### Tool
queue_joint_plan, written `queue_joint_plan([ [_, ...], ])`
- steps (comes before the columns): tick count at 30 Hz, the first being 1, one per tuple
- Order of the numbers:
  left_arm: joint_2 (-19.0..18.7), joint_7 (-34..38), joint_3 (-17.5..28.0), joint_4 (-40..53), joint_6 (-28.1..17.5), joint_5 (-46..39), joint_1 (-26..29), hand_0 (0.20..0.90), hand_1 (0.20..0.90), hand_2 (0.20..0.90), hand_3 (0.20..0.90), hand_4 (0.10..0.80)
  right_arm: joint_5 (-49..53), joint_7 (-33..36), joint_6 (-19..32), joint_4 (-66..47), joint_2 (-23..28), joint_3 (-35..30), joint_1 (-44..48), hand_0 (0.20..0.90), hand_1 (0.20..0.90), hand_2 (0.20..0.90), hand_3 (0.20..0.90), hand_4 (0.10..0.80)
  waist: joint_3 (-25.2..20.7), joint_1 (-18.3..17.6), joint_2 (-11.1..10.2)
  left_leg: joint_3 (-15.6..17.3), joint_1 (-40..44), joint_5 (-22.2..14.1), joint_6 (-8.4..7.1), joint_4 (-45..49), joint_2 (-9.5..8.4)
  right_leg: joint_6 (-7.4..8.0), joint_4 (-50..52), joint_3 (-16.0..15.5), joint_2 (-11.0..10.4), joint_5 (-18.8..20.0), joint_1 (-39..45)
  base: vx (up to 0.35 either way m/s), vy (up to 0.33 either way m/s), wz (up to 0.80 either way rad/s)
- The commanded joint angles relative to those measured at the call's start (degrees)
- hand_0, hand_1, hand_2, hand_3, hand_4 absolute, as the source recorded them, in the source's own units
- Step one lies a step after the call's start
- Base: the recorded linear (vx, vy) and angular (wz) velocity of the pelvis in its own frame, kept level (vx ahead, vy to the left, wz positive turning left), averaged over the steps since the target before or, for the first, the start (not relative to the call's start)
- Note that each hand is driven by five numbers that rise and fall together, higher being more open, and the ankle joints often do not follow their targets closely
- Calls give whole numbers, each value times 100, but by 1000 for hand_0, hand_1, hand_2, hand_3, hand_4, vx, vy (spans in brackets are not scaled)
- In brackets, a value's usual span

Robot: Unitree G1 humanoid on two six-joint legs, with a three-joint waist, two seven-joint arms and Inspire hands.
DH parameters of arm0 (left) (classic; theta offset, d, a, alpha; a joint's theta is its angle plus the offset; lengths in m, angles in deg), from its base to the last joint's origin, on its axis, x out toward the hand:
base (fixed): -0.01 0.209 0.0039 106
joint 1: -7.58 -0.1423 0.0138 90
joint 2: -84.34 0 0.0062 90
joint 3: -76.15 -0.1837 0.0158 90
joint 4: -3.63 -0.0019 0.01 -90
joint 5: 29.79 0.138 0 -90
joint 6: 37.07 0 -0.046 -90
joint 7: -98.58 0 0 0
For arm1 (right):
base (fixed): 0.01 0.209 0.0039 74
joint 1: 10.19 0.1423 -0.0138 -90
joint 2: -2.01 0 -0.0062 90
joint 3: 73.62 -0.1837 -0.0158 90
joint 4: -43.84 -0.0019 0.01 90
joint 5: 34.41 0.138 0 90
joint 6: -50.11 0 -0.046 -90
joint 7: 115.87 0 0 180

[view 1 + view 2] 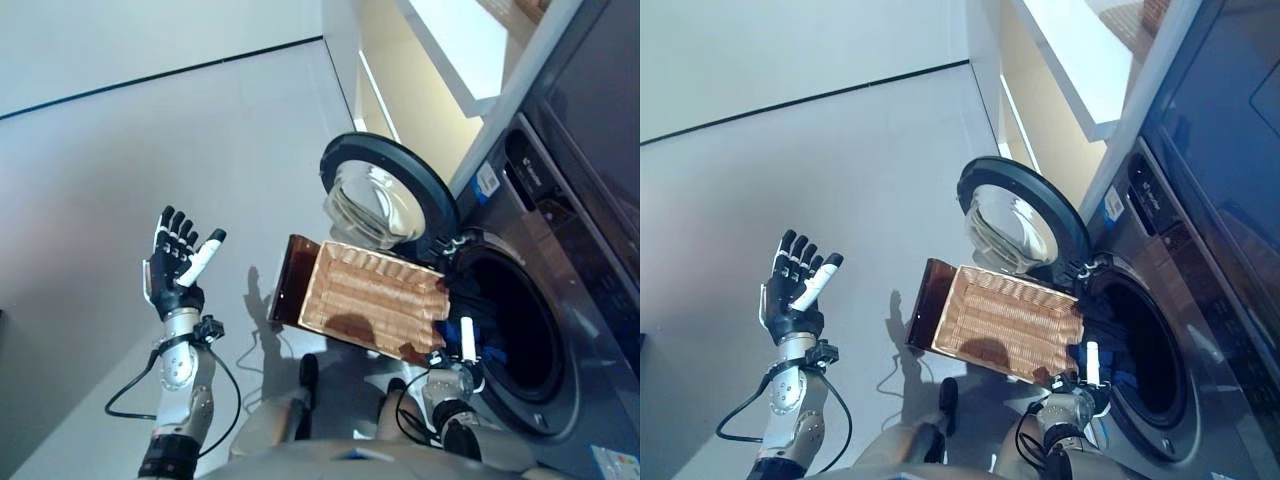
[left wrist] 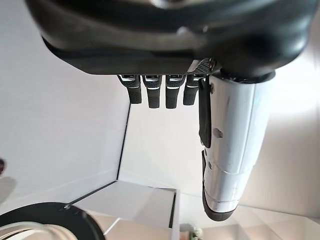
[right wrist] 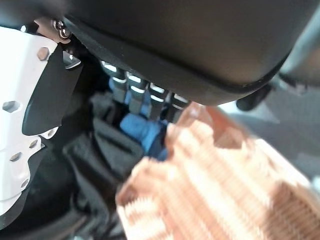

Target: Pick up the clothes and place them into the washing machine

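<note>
In the left eye view the washing machine (image 1: 560, 300) fills the 3 o'clock side, its round door (image 1: 385, 195) swung wide open toward 12 o'clock. A wicker basket (image 1: 375, 295) is upright at the centre, its open mouth facing up and one end against the drum opening (image 1: 510, 320). At 5 o'clock the right hand (image 1: 462, 345) sits at the lip of the drum, white thumb pointing up, with blue clothes (image 1: 478, 340) beside it among dark fabric; whether its fingers grip anything cannot be told here. At 8 o'clock the left hand (image 1: 177, 262) is raised over the grey floor (image 1: 120, 170), fingers straight and spread, holding nothing.

The right eye view gives the same layout: the basket's woven inside shows bare, its rim touching the drum's edge, and the left hand stands well apart from it at 8 o'clock.

In the left wrist view the left hand's fingers (image 2: 152, 92) hang in a straight row beside the white-covered thumb (image 2: 232, 150), with nothing between them; the door's dark rim shows at 7 o'clock.

In the right wrist view the right hand's fingers (image 3: 137, 92) reach down onto the blue clothes lying among black fabric (image 3: 95, 155) inside the drum, just beside the basket's edge at 5 o'clock. The fingertips are over the cloth, and the fingers are spread open, not curled round it.
</note>
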Motion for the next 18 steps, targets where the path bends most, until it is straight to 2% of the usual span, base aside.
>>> queue_joint_plan([
  [1, 123, -21, 342, 599, -542, 64, 311, 900, 900, 900, 900, 800, 12, 215, 470, -40, 213, -37, 172, 900, 900, 900, 900, 800, -106, 14, 149, 99, 205, -1058, -257, 881, -458, -377, -1510, -67, 471, 933, 407, 55, -47, -13],
  [2, 146, -45, 321, 620, -541, 67, 270, 900, 900, 900, 900, 800, 8, 228, 493, -12, 226, -35, 145, 900, 900, 900, 900, 800, -27, 26, 158, 141, 113, -1140, -324, 1347, -419, -433, -1513, -73, 461, 918, 525, 47, -48, -12],
  [3, 157, -21, 330, 622, -522, 99, 239, 900, 900, 900, 900, 800, 30, 222, 519, 8, 234, -10, 137, 900, 900, 900, 900, 800, 114, 80, 165, -11, -68, -1189, -381, 1899, -401, -510, -1460, 0, 480, 843, 596, -89, 6, -25],
  [4, 157, 32, 340, 633, -501, 114, 261, 900, 900, 900, 900, 800, 75, 257, 575, 35, 269, 15, 216, 900, 900, 900, 900, 800, 318, 145, 183, -365, -538, -1055, -445, 2228, -389, -564, -1413, 143, 463, 874, 522, -107, 70, -37],
  [5, 169, 61, 363, 621, -488, 114, 262, 900, 900, 900, 900, 800, 139, 281, 609, 44, 261, -19, 274, 900, 900, 900, 900, 800, 302, 134, 209, -449, -713, -957, -450, 1981, -206, -507, -1432, 189, 459, 842, 476, -104, 74, -37],
  [6, 171, 63, 365, 620, -487, 116, 269, 900, 900, 900, 900, 800, 146, 278, 613, 49, 264, -18, 282, 900, 900, 900, 900, 800, 276, 138, 204, -451, -715, -934, -455, 1928, -204, -509, -1435, 191, 459, 846, 448, -5, 79, -17],
  [7, 161, 88, 346, 622, -483, 112, 270, 900, 900, 900, 900, 800, 202, 297, 649, 53, 267, -40, 332, 900, 900, 900, 900, 800, 289, 122, 264, -430, -854, -704, -484, 1655, 13, -452, -1430, 227, 468, 817, 412, -6, 79, -7],
  [8, 160, 104, 293, 638, -484, 66, 330, 900, 900, 900, 900, 800, 294, 306, 666, 56, 293, -64, 420, 900, 900, 900, 900, 800, 281, 112, 356, -255, -936, -449, -510, 1128, 203, -426, -1408, 224, 497, 808, 296, -20, 130, 0],
  [10, 121, 135, 195, 609, -506, 46, 448, 900, 900, 900, 900, 800, 349, 307, 635, 89, 326, -26, 571, 900, 900, 900, 900, 800, 305, 82, 531, -152, -868, -290, -514, 750, 305, -405, -1129, 227, 494, 780, -58, -46, 191, -14],
  [12, 112, 174, 149, 623, -533, 47, 534, 900, 900, 900, 900, 800, 339, 268, 583, 41, 350, 44, 673, 900, 900, 900, 900, 800, 331, 58, 624, -78, -878, -287, -473, 638, 228, -401, -959, 315, 434, 815, -369, -52, 236, -26],
  [15, 94, 162, 98, 693, -547, 88, 626, 900, 900, 900, 900, 800, 334, 308, 525, 20, 417, 23, 820, 900, 900, 900, 900, 800, 321, 111, 684, 136, -954, -382, -370, 656, -4, -334, -958, 522, 261, 894, -572, 12, 262, -36],
  [18, 42, 184, 79, 787, -612, 94, 640, 900, 900, 900, 900, 800, 314, 345, 518, 26, 459, 40, 963, 900, 900, 900, 900, 800, 405, 212, 750, 356, -954, -441, -301, 663, -90, -253, -876, 519, 131, 1010, -758, 24, 202, -46],
])
